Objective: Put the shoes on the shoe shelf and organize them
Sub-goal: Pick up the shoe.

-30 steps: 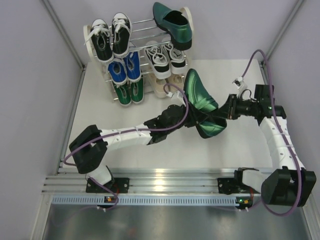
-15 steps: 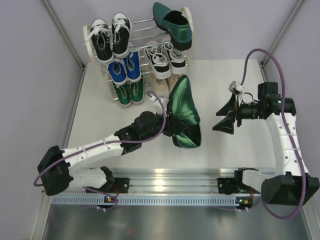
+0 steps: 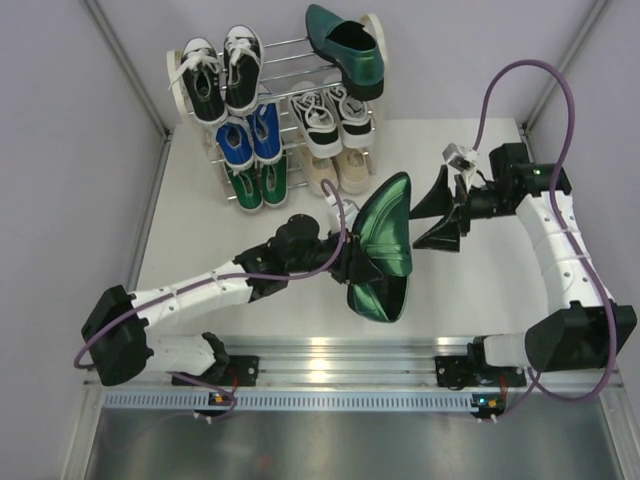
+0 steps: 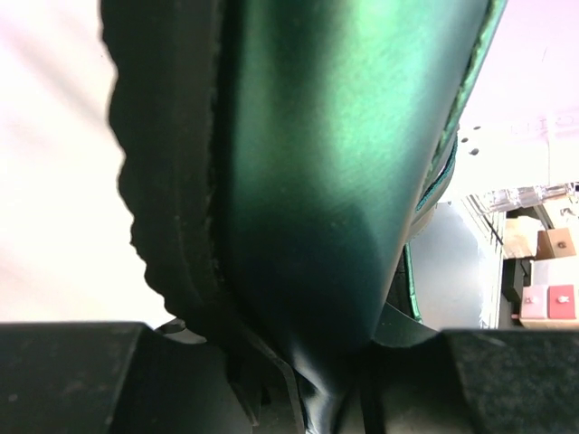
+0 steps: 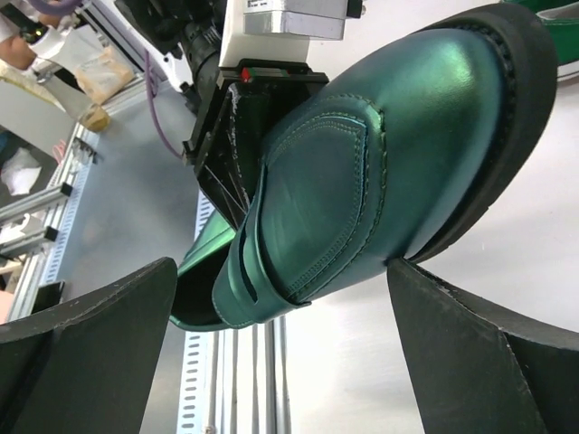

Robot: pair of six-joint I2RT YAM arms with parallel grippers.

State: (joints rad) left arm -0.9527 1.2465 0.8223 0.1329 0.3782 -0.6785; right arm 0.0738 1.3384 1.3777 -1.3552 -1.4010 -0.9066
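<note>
Over the table [image 3: 480,300], left claw [image 3: 352,268] grips glossy green leather shoe [image 3: 385,235]; right claw [image 3: 437,220] gapes wide.

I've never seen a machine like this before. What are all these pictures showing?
These are two robot arms bolted to a table. One picture looks down from above. The other two come from little cameras on each arm's wrist. The left gripper pinches a shiny green shoe, which is tilted. The right gripper is open beside it and holds nothing. At the back stands a rack with sneakers on it, and the matching green shoe on top.
</note>
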